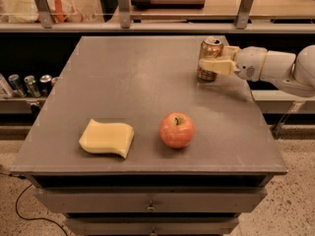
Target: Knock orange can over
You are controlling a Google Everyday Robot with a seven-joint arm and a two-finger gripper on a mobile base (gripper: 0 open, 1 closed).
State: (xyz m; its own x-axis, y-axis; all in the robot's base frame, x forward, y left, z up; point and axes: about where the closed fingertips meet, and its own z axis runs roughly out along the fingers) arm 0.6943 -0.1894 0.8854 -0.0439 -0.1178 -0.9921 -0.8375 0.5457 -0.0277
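Can (211,49) upright, tool (211,63) at its side

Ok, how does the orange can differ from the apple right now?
The orange can is an upright metal cylinder with a silver top; the apple is round and reddish, with a stem dimple. The orange can stands at the far right of the table with the gripper right at its side; the apple sits near the front middle with nothing touching it. Both rest on the same grey table.
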